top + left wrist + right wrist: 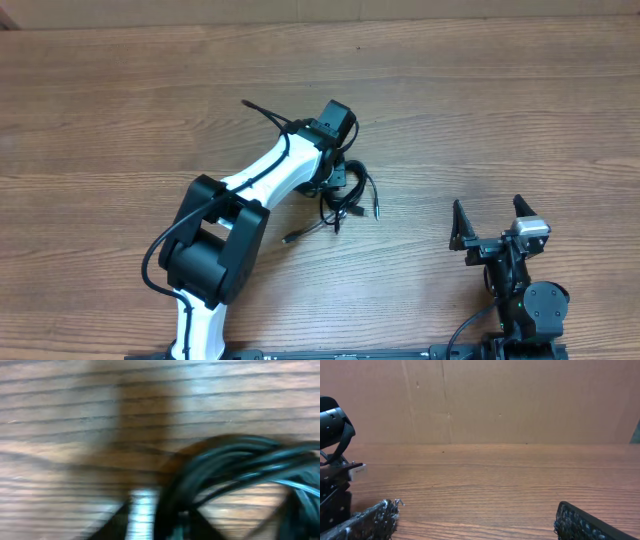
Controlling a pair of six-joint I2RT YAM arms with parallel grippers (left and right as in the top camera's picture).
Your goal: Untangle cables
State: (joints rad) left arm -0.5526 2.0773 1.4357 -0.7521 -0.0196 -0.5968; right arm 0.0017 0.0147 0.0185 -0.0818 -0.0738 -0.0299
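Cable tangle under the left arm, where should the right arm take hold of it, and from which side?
Grip the loose strand curving out on the right of the cable tangle, near its free end. Come from the right: it lies alone, clear of the knot and the left arm.

Right gripper (476, 509) spread wide above wood table (495, 475); cardboard wall (520, 400) behind; left arm (332, 435) at left edge.

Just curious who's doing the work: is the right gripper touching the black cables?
Apart. The overhead view shows the right gripper standing open, with a wide stretch of bare table between it and the cables.
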